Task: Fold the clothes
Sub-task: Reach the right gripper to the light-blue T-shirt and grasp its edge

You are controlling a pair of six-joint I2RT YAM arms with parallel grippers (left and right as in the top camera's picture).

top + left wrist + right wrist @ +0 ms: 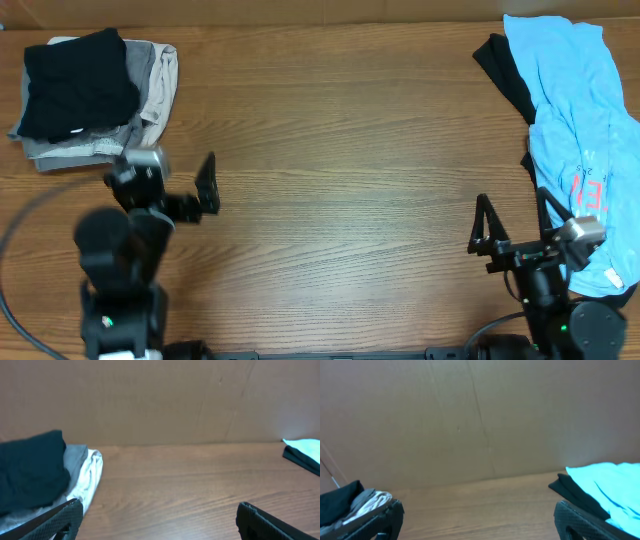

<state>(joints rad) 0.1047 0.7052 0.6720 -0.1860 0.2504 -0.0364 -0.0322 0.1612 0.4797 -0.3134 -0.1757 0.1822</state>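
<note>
Right end effector [514, 222] spread wide beside blue T-shirt [572, 90], left end effector [160, 510] spread wide beside folded stack [90, 92]

two heaps of clothes [95, 95] [575, 120] — two grippers [159, 517] [479, 517]

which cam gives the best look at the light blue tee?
Overhead. It shows the whole crumpled light blue T-shirt at the right edge of the table, coral lettering included, lying over a black garment. Right wrist catches only one edge of it at lower right; left wrist shows just a sliver at far right.
</note>
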